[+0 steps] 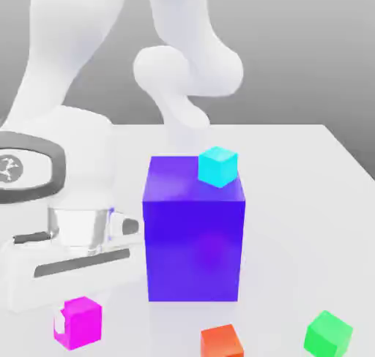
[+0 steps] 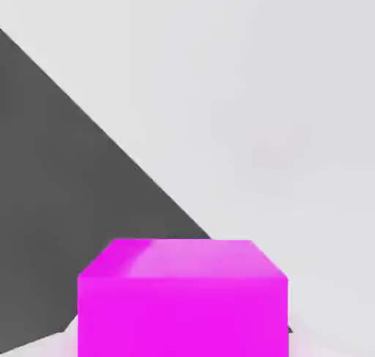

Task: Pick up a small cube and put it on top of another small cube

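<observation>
Exterior view, gripper point(image 1: 71, 325) low over small cube point(image 1: 80, 322), a finger touching it

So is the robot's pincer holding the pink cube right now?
Pincer: right at the magenta cube; open, shut or holding cannot be told.

Arm point(image 1: 183, 52): glossy white shell, smooth rounded links, bulbous joint housings, soft grey shading on the undersides. No cables or screws visible.

Wrist section point(image 1: 29, 165): white casing with a dark grey rounded band framing a lighter panel; a small dark emblem sits on that panel.

Below it, a short translucent grey cylindrical collar point(image 1: 77, 227), glassy look, with a faint blue tint at one edge.

Hand body point(image 1: 66, 268): white, blocky, with dark grey slots running along its face and a small grey tab projecting toward the exterior view's right.
</observation>
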Robot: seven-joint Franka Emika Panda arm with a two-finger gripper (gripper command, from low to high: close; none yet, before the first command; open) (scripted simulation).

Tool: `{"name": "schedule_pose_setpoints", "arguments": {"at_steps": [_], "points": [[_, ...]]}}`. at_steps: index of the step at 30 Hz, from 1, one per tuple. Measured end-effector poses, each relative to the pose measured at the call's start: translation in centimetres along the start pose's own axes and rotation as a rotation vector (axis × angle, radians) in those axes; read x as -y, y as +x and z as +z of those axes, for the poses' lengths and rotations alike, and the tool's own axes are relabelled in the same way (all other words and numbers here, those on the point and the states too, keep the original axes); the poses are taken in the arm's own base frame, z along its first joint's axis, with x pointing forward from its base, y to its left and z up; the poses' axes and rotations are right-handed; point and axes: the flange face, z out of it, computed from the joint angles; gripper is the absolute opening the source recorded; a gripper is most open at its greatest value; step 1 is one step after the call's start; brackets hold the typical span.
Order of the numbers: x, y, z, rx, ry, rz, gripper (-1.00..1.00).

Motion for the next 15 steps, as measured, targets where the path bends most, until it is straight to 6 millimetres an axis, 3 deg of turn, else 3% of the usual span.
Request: {"name": "schedule_pose_setpoints", "arguments": {"at_steps": [7, 15], "points": [[-4.3, -3.5, 2.1, 0.094, 0.055, 0.293, -1.00], [-8.2, -6.6, 2.8, 0.087, 0.137, 0.639, -1.00]]}}
